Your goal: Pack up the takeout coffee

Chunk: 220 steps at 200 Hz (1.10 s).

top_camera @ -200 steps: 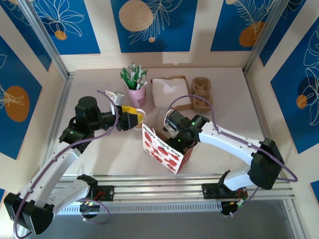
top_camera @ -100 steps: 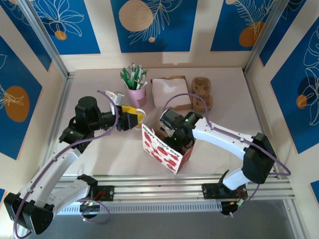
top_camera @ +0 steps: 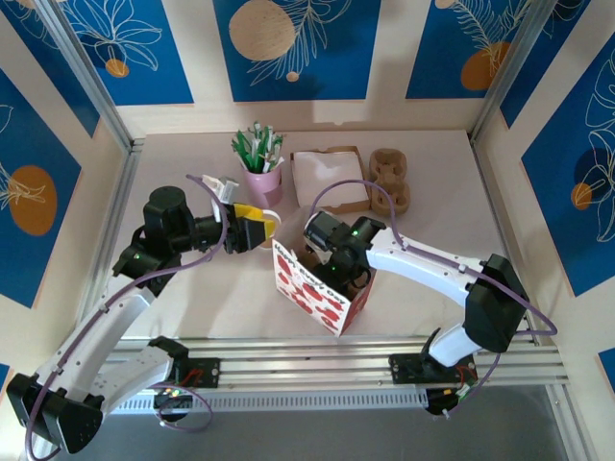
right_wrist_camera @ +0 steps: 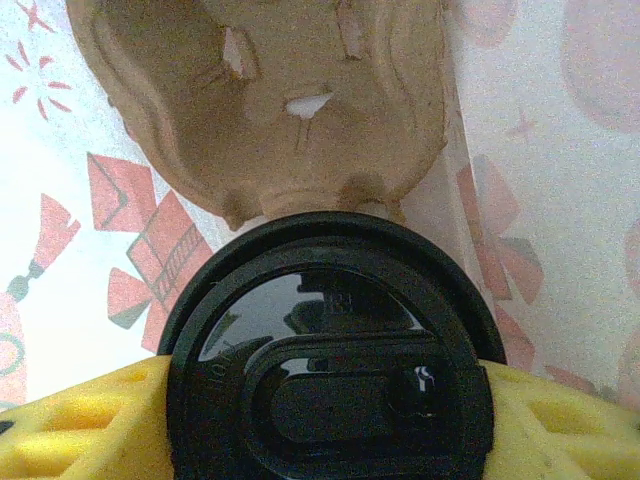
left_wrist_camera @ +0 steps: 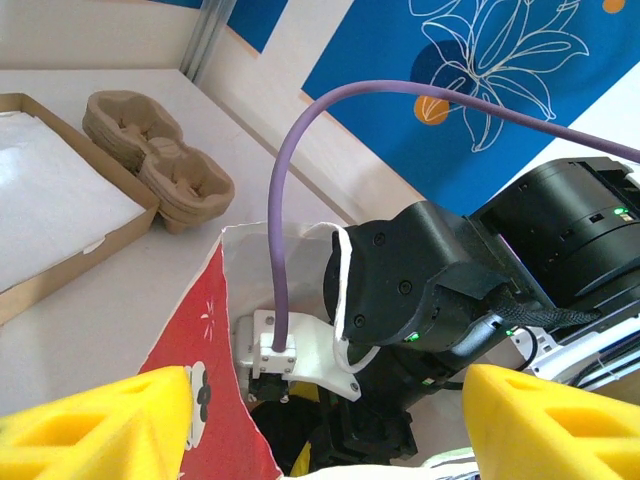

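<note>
Right claw [right_wrist_camera: 325, 420] clasps the glossy round black lid [right_wrist_camera: 330, 340] beside a moulded-pulp carrier [right_wrist_camera: 260, 100]; left claw [left_wrist_camera: 325, 425] gapes.

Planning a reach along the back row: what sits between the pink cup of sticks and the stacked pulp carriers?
A shallow brown cardboard tray holding white paper lies between the pink cup and the pulp carriers, as the top view shows.

Left fingers [left_wrist_camera: 100, 420] apart, right fingers [right_wrist_camera: 70, 435] clamped.

White arms [top_camera: 423, 261], purple cables [left_wrist_camera: 285, 200], ribbed yellow fingers [left_wrist_camera: 100, 420]
</note>
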Each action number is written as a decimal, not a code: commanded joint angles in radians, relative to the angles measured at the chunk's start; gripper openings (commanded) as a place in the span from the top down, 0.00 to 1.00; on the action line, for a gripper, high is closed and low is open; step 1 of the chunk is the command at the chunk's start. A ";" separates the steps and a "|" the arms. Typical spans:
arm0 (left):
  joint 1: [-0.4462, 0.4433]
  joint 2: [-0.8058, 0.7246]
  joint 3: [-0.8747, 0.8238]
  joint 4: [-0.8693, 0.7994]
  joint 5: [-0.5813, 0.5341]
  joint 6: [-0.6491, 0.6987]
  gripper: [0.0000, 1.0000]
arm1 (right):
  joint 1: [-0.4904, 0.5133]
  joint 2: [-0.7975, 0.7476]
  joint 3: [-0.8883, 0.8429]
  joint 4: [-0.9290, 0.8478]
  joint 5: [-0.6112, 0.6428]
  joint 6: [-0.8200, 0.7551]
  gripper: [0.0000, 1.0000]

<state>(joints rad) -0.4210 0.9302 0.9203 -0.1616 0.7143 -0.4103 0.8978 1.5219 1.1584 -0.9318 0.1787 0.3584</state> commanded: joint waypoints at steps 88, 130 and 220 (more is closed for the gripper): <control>0.010 -0.016 0.001 -0.001 0.024 0.024 0.29 | 0.026 0.112 -0.134 -0.037 -0.018 0.065 0.58; 0.009 -0.017 0.002 0.000 0.024 0.025 0.29 | 0.031 0.077 -0.099 -0.088 0.003 0.065 0.58; 0.009 -0.021 0.003 -0.006 0.021 0.031 0.29 | 0.031 0.008 -0.060 -0.144 0.028 0.070 0.57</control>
<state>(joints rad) -0.4210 0.9302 0.9203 -0.1646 0.7143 -0.4099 0.9230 1.5143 1.1496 -0.9211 0.2272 0.4141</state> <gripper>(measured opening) 0.711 0.626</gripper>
